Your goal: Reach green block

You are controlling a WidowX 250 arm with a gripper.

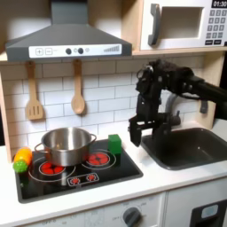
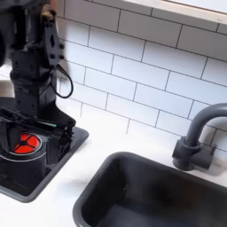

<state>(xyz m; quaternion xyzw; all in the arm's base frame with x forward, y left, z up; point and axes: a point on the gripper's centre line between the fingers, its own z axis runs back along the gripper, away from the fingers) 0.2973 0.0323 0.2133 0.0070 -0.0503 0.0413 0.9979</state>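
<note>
— What is sitting at the lower left of the first exterior view?

— A steel pot (image 1: 66,144) is resting on the black stovetop (image 1: 75,168); the green block (image 1: 114,144) is standing at the stovetop's right edge, just right of the pot.

— And the gripper (image 1: 136,135)?

— It is hanging at frame centre, right of the block, apart from it — fingers parted, holding nothing. The sink (image 1: 189,146) is lying at the right.

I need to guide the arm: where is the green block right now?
In the first exterior view the green block stands on the stovetop's right edge, right of the steel pot, with the gripper just to its right.
</note>
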